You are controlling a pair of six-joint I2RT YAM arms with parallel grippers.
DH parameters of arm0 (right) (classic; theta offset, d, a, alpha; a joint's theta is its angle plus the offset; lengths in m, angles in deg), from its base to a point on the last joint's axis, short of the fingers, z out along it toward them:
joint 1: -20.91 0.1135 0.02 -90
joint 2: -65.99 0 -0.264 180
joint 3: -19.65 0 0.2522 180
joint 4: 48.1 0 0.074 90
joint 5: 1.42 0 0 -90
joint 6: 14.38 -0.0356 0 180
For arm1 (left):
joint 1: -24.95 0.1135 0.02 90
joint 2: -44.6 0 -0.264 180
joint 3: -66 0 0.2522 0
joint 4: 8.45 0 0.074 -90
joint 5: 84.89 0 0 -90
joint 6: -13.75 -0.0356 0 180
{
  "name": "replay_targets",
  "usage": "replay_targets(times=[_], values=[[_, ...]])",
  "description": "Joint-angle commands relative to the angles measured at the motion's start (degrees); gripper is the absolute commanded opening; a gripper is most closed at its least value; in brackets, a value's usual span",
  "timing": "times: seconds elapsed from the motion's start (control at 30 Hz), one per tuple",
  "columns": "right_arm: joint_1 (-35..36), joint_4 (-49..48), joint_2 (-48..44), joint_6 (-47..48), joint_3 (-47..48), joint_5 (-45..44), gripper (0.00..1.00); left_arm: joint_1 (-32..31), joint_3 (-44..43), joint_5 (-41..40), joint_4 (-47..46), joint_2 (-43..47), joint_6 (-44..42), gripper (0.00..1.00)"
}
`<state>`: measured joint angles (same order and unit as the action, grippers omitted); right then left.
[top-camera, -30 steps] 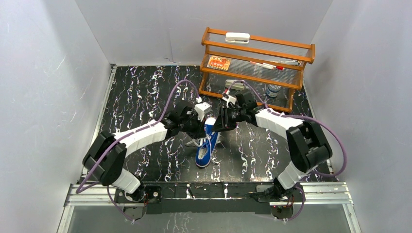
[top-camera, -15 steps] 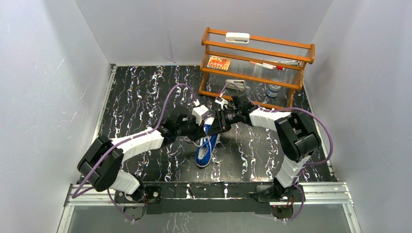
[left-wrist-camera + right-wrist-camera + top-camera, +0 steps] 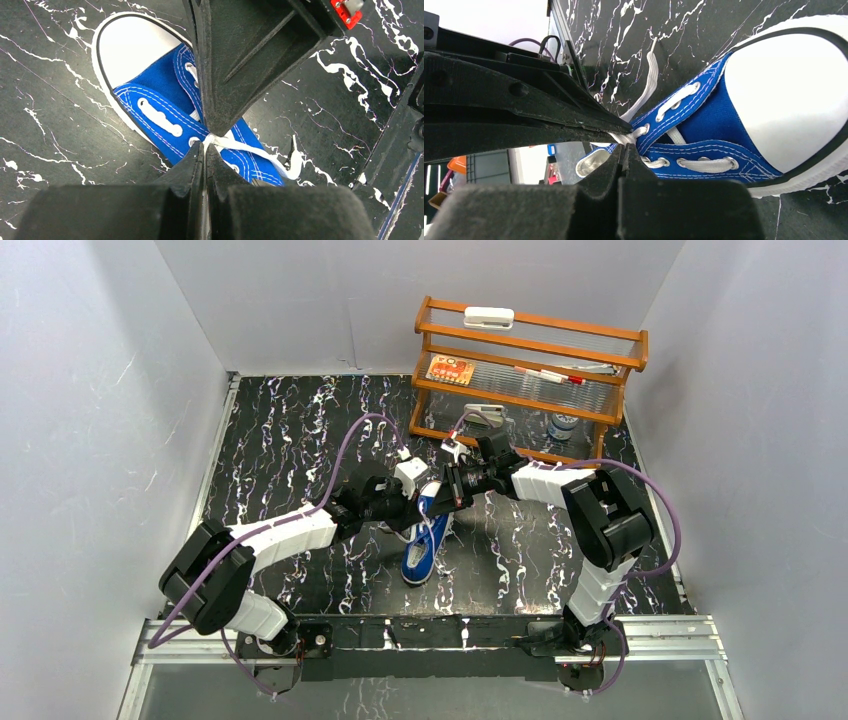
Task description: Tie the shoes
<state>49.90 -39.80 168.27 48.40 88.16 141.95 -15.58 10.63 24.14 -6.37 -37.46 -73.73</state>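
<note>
Currently, nearest the arm bases, the sneaker (image 3: pixel 421 552) lies on the black marbled table (image 3: pixel 290 440). Its white toe cap (image 3: pixel 784 90) points away from my edge and its heel points toward it.

Just short of the toe, both arms converge over the eyelet rows.

Left gripper (image 3: pixel 204 152): fingers drawn together to a thin slit, tip sitting right on the spot where the laces (image 3: pixel 250 150) cross at the throat. A strand runs out of that spot and off the shoe's side onto the table. I read this as a pinch on the lace, though the contact itself is half hidden by the pads.

Right gripper (image 3: pixel 624 150): likewise narrowed to a slit, tip at the same crossing and nearly touching the left one. A free lace end (image 3: pixel 650 75) trails away across the table, slack.

Judgement: early in the tie. I see a crossing but no loops or bow, so the step in hand looks like forming or snugging the first overhand knot.

Next move, as I see it: the right gripper must reopen and close again on the lace, without dragging the light shoe. The tips are crowded together, so there is a collision risk.

Farthest back, a wooden rack (image 3: pixel 530 370) stands well apart from the work.
</note>
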Motion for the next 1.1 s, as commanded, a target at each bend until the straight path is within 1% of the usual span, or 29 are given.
replay_targets(times=[0.0, 0.2, 0.27, 0.3, 0.33, 0.37, 0.43, 0.57, 0.77, 0.97, 1.03, 1.07], values=[[0.3, -3.3, -1.2, -0.8, 0.9, 2.0, 0.00, -0.1, -0.3, -1.8, -1.3, 1.2, -0.6, 0.00], [0.4, -6.4, -3.8, -3.8, -0.7, 2.1, 0.00, -0.1, -0.2, -3.1, -2.7, 0.5, 0.6, 0.00], [0.3, -3.6, -4.2, -3.1, 0.1, 0.1, 0.00, -0.1, -0.1, -2.9, -3.0, 0.6, 0.7, 0.00], [0.3, -0.1, -4.2, -1.2, 1.1, -2.7, 0.09, -0.1, 0.0, -2.7, -3.2, 0.7, 0.6, 0.00], [0.3, 3.9, -4.3, 2.5, 2.1, -5.8, 0.24, -0.1, -0.1, -2.6, -2.9, 0.9, 0.5, 0.00], [0.3, 5.2, -4.2, 4.4, 2.5, -6.8, 0.30, -0.1, -0.1, -2.3, -2.6, 1.1, 0.3, 0.00], [0.3, 5.3, -3.6, 6.0, 2.0, -5.8, 0.32, -0.1, -0.1, -2.1, -2.3, 1.4, 0.3, 0.00], [0.3, 5.3, -1.9, 7.6, 1.6, -4.4, 0.33, -0.1, -0.1, -2.1, -2.2, 1.9, 0.2, 0.00], [1.0, 1.4, -0.5, 6.3, 0.9, -0.1, 0.32, 0.0, -0.5, -1.4, -2.4, 1.4, 0.6, 0.00], [1.5, -1.2, -0.4, 4.7, 0.6, 1.3, 0.32, -0.1, -1.1, -1.4, -2.0, 1.3, 0.2, 0.00], [1.5, -2.0, -0.1, 4.0, 0.4, 1.5, 0.30, -0.1, -1.1, -1.4, -1.9, 1.4, 0.1, 0.00], [1.5, -2.4, 0.2, 3.6, 0.4, 1.9, 0.26, -0.1, -1.2, -1.4, -1.9, 1.5, 0.1, 0.00]])
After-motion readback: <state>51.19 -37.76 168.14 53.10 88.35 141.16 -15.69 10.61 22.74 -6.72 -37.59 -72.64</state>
